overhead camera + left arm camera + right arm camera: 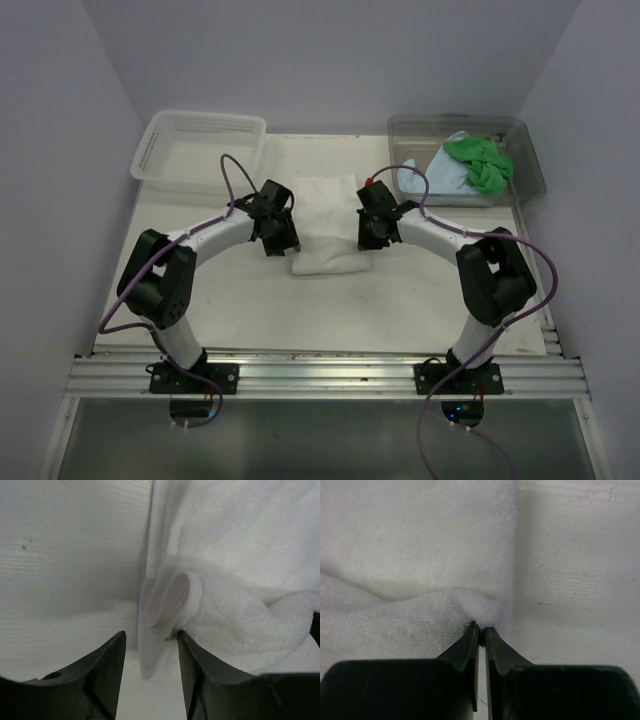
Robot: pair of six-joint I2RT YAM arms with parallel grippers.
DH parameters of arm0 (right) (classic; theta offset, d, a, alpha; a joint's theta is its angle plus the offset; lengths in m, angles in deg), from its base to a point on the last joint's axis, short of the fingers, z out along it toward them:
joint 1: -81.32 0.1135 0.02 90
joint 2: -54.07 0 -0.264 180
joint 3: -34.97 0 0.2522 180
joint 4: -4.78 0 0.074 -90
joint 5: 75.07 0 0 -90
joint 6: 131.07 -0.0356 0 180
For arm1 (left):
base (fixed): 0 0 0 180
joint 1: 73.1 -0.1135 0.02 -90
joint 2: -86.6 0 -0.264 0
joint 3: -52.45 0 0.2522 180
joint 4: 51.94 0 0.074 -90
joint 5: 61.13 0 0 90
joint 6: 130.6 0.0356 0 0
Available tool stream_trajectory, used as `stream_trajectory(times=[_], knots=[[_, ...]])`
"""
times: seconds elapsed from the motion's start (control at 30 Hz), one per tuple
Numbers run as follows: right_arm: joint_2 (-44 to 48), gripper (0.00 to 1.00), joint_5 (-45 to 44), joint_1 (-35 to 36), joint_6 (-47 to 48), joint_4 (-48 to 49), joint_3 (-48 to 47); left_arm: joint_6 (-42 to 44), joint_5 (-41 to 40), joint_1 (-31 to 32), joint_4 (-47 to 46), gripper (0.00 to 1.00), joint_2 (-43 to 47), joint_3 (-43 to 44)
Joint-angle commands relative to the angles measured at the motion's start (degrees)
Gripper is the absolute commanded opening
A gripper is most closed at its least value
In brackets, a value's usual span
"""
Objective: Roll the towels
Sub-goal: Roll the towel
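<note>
Top external view puts the white towel (325, 225) mid-worktop (250, 300) between both arms, and the green towel (482, 162) and blue towel (428, 180) in the clear tub (528, 155). It looks like soft, light, floppy terry, best taken at the hems. The right gripper (481, 626) is clenched on its edge. The left gripper (150, 639) is released, jaws apart beside the loosely rolled end. The roll's middle is hidden.

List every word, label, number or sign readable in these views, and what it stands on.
None readable: no lettering shows on the white towel, lattice basket, clear tub, left arm, right arm or table.
The faint pink smudge on the table in the right wrist view forms no letters.
</note>
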Motion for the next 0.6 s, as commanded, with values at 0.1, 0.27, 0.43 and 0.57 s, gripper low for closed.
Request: stream_trajectory(times=[0.1,0.27,0.43,0.57], knots=[[-0.4,0.09,-1.1,-0.4,0.8,1.0,-0.8,5.0,-7.9,-0.6,4.6,0.53,7.5,3.1],[-0.4,0.10,-0.5,-0.4,0.0,1.6,-0.4,5.2,-6.1,3.2,2.0,0.45,11.3,3.3],[-0.5,0.11,0.6,-0.4,-0.4,2.1,-0.5,2.9,2.7,7.3,-5.3,0.38,8.9,2.1],[0.2,0.14,0.9,-0.5,-0.4,1.6,-0.4,2.7,3.1,7.3,-10.1,0.34,4.4,1.9]])
